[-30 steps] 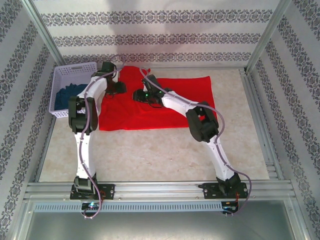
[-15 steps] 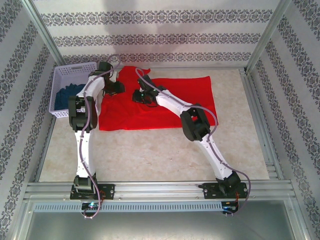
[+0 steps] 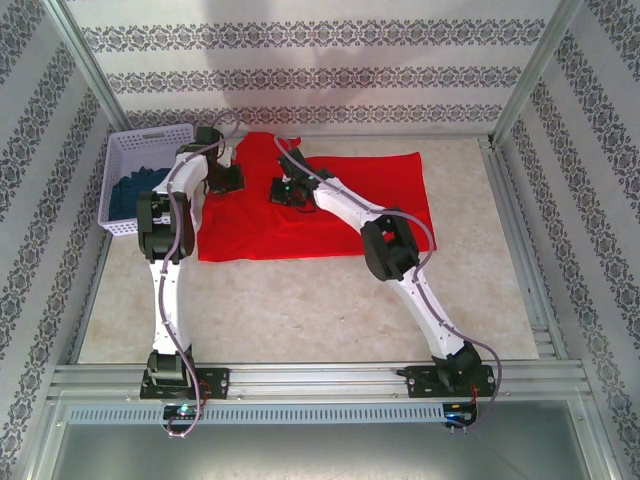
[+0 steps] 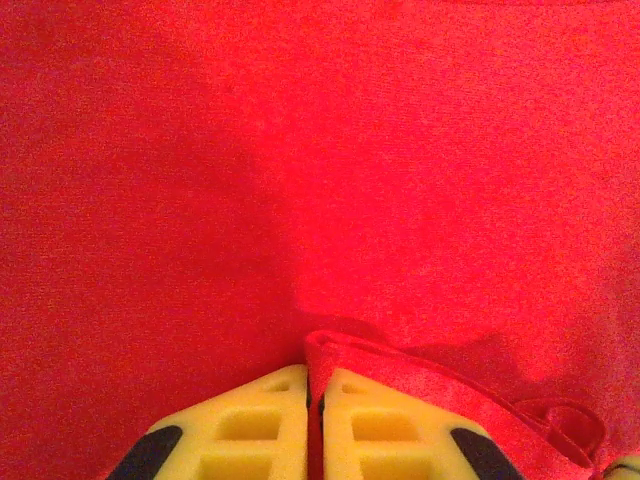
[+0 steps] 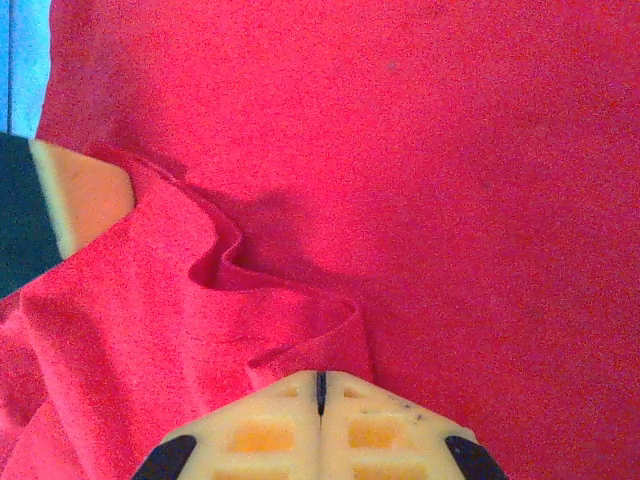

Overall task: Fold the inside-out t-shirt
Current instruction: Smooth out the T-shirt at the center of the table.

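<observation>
Far L, white basket (image 3: 112,160) w/ dark blue cloth (image 3: 130,190) inside, just beside the inside-out t-shirt (image 3: 370,190). The shirt lies spread on the table (image 3: 300,300), far-centre, red, mostly flat. My left gripper (image 3: 225,180) is down on the shirt's L part. In the left wrist cam, my left gripper (image 4: 315,385) has its pads squeezed together w/ a thin ridge of the shirt (image 4: 320,150) nipped between them. Just R of it, my right gripper (image 3: 283,190) sits on the shirt near its far edge. In the right wrist cam, my right gripper (image 5: 320,380) has its pads pressed tight, pinching a rolled fold, w/ cloth (image 5: 450,150) bunched and wrinkled to the L, smooth to the R.
</observation>
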Robot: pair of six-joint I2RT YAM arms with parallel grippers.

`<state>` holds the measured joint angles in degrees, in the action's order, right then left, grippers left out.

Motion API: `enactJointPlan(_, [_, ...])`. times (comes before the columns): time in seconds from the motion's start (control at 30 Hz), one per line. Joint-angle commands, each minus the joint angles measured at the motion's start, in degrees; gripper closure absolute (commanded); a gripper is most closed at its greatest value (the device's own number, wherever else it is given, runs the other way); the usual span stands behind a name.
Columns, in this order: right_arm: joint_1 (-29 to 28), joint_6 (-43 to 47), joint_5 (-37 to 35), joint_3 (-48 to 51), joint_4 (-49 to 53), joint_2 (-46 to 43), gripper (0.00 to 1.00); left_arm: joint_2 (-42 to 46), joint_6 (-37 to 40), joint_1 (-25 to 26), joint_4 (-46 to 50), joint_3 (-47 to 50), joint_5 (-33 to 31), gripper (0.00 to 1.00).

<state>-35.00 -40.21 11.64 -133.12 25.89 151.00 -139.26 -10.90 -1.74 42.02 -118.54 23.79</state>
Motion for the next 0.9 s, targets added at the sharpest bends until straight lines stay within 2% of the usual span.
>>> enactJointPlan(0.0, [1.32,1.65,1.35,2.46,-2.64,-3.26,0.96,1.51,0.17,-1.25,1.97,-1.61,0.66,0.93])
enactJointPlan(0.23, [1.87,3.66,4.07,3.77,-2.92,-4.60,0.95,2.19,-0.09,-1.69,1.90,-1.61,1.33,0.94])
enactJointPlan(0.3, [1.64,5.08,4.53,4.68,-3.06,-5.24,0.87,2.15,-0.26,-1.69,1.76,-1.43,1.70,0.94])
enactJointPlan(0.4, [0.94,7.33,3.61,5.49,-2.15,-5.76,0.68,2.06,-0.60,-1.69,1.31,-1.17,2.35,0.94])
enactJointPlan(0.5, [0.40,8.87,2.47,3.37,1.69,-4.49,0.58,2.06,-0.73,-1.69,1.13,-1.17,2.54,0.94])
enactJointPlan(0.67, [-0.77,10.89,0.91,-2.84,7.84,-0.82,0.56,2.12,-0.79,-1.69,1.22,-1.01,2.59,0.94])
enactJointPlan(0.87, [-1.92,12.94,-1.24,-7.21,10.28,1.58,0.54,2.06,-0.79,-1.70,1.13,-0.99,2.86,0.94])
